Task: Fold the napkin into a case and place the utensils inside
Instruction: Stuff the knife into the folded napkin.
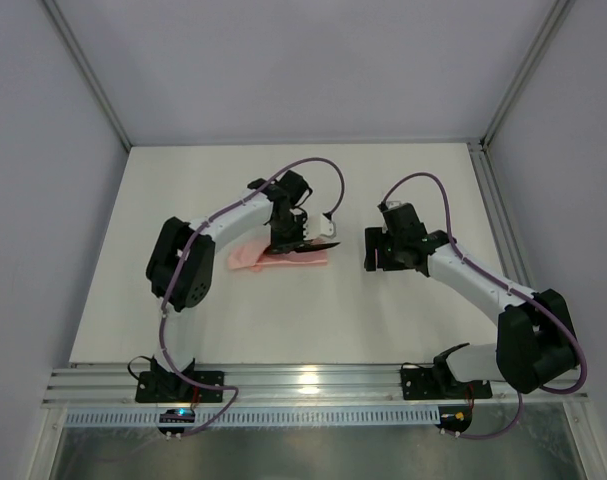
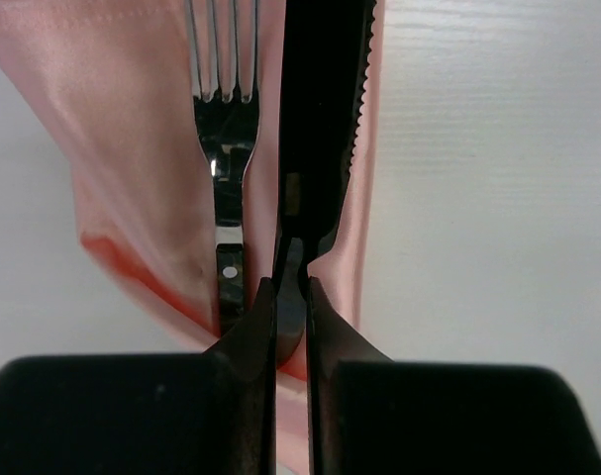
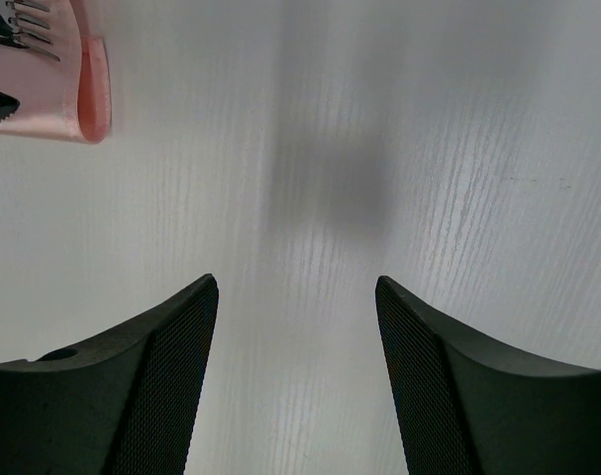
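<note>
L jaws clamped on knife (image 2: 320, 119) near its handle end, blade out over pink case (image 1: 283, 258). Fork (image 2: 226, 129) lies on case fabric just beside knife, tines pointing same way. Case flat mid-tabletop (image 3: 458, 148). R jaws apart, hovering over tabletop, right of case.

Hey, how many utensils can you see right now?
2. The fork lies on the pink napkin. The knife, pinched in the left tool, runs alongside it over the same napkin. No others show, though the folds could hide something.
</note>
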Robot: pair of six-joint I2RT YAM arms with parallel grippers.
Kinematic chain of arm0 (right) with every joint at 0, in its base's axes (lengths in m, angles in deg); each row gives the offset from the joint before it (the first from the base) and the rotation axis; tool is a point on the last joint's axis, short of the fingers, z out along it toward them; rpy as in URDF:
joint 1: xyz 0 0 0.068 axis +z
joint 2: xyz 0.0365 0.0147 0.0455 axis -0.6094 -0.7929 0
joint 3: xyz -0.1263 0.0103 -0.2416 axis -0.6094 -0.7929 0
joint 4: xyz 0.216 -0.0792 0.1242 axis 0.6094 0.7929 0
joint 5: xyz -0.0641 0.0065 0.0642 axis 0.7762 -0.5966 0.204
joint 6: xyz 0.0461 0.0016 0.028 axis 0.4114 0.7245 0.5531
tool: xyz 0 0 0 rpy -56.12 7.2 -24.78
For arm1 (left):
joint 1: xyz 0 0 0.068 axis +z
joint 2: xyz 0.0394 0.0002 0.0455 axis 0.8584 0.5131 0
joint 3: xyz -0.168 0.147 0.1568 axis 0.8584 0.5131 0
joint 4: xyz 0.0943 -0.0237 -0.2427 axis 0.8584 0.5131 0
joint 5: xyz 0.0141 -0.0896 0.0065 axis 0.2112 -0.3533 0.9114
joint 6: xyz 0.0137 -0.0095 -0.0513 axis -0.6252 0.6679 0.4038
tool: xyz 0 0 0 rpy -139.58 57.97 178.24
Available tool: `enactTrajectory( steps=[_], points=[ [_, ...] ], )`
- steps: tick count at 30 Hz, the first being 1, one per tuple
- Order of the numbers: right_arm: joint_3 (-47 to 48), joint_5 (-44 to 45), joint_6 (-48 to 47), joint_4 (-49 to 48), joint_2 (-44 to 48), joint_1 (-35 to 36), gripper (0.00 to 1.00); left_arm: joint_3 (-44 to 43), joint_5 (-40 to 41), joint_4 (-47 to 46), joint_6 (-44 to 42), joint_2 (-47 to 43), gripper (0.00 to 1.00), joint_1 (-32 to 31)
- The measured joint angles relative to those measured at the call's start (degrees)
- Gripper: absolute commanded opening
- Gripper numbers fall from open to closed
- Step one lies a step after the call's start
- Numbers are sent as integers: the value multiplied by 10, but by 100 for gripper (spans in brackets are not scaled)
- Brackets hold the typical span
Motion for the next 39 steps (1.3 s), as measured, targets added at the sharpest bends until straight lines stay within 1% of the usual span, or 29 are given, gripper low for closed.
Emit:
enactTrajectory(
  steps=[10,15,27,29,31,33,34,35,39],
  points=[
    [-3,-21,3,-10,-2,0,69,42,63,2,-28,2,0,12],
    [-3,-27,5,-18,-21,0,69,57,88,0,-39,2,0,12],
    [-3,-35,6,-30,-38,0,69,66,102,-6,-39,2,0,13],
    [-3,-35,6,-30,-38,0,69,66,103,-7,-37,2,2,15],
    [-3,-35,6,-30,-38,0,69,66,103,-9,-34,2,21,18],
    [-3,-35,6,-30,-38,0,69,66,103,-11,-29,3,44,20],
    [-3,-35,6,-30,-38,0,69,65,103,-12,-28,3,51,21],
    [-3,-35,6,-30,-38,0,69,65,102,-12,-25,3,55,21],
    [-3,-36,6,-30,-38,0,69,65,96,-12,-20,2,54,23]
  ],
)
